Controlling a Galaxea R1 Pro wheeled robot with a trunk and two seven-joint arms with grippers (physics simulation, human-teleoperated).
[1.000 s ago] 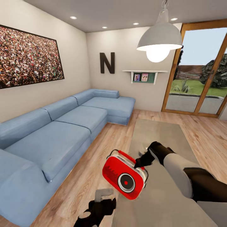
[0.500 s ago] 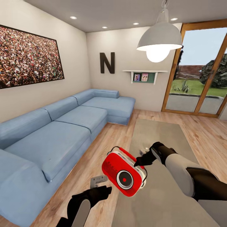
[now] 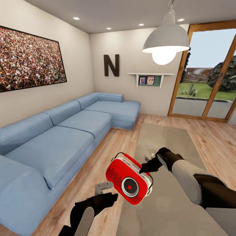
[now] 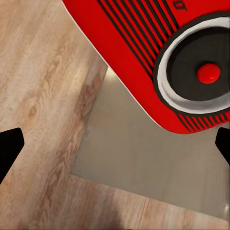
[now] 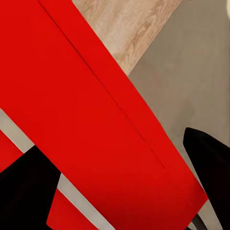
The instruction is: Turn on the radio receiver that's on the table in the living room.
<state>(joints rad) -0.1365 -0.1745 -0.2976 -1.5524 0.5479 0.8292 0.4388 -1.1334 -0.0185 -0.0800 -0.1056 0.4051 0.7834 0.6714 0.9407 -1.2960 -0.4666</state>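
The radio receiver (image 3: 129, 184) is up off the table (image 3: 170, 203), pinched in the right gripper (image 3: 144, 169); left gripper (image 3: 109, 197) sits spread open just beside it.

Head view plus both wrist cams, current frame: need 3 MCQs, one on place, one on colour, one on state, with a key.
1. Where is the radio receiver?
A. Lying on the sofa
B. Held up over the near end of the table
C. On the wall shelf

2. What colour is the knob at the centre of the radio receiver's dial?
A. Red
B. White
C. Blue

3. How are the left gripper's fingers?
A. Shut on the radio receiver
B. Shut on nothing
C. Spread apart, nothing between them

Key: 1 B, the head view shows it tilted in the right gripper above the grey table, beside the blue sofa. 2 A, the left wrist view shows a red knob in the dark dial. 3 C, the left wrist view shows the two dark fingertips far apart with floor and table between.
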